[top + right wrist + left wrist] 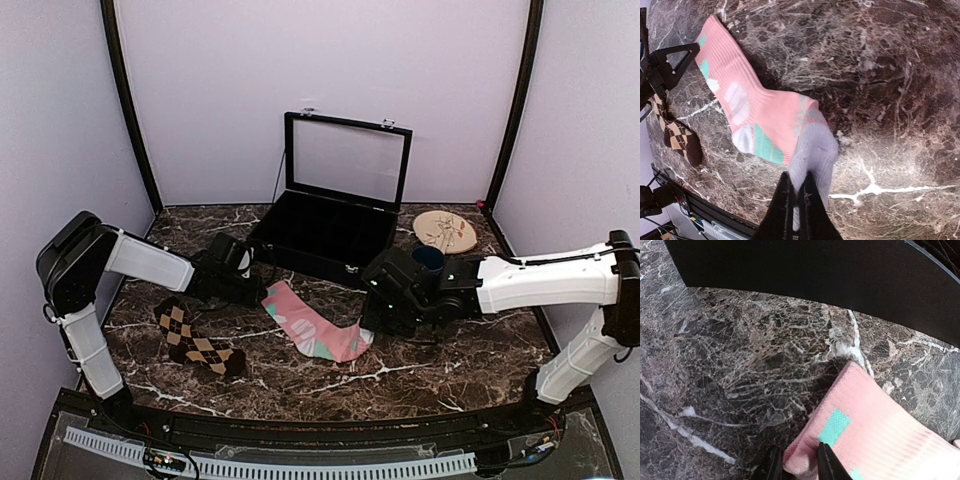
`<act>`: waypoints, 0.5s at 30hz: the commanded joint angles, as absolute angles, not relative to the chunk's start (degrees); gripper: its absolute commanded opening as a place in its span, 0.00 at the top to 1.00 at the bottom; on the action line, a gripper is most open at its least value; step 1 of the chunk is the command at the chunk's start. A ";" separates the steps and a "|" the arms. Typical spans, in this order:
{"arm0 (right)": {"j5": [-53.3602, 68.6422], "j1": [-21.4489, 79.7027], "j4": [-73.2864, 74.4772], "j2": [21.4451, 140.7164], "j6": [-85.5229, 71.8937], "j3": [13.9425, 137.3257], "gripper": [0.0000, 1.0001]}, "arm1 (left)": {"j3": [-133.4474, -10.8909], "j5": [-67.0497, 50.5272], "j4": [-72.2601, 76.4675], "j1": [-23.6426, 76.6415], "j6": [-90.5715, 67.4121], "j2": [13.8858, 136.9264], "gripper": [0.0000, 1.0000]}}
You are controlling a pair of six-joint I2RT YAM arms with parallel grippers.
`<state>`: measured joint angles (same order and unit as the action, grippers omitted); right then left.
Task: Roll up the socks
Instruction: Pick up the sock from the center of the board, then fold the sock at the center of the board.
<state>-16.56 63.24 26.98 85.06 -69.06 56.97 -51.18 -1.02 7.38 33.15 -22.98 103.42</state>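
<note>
Both reach inward, left claw (798,460), right claw (796,178) pinching pink sock (308,320).

No text, label, brand, number or sign can be read in any view. The pink sock (765,115) carries only plain teal and white patches, and the brown sock (200,345) only tan diamonds, with no lettering on either. The round disc (445,232) bears faint marks that are too small to tell.
</note>
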 commanded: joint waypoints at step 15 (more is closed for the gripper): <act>-9.82 59.44 18.85 98.02 -63.23 76.42 1.00 | -46.82 0.09 3.69 33.66 -25.33 104.31 0.77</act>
<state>-11.57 59.81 21.91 95.35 -65.19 72.18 -49.78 -0.14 9.67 33.32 -23.90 103.39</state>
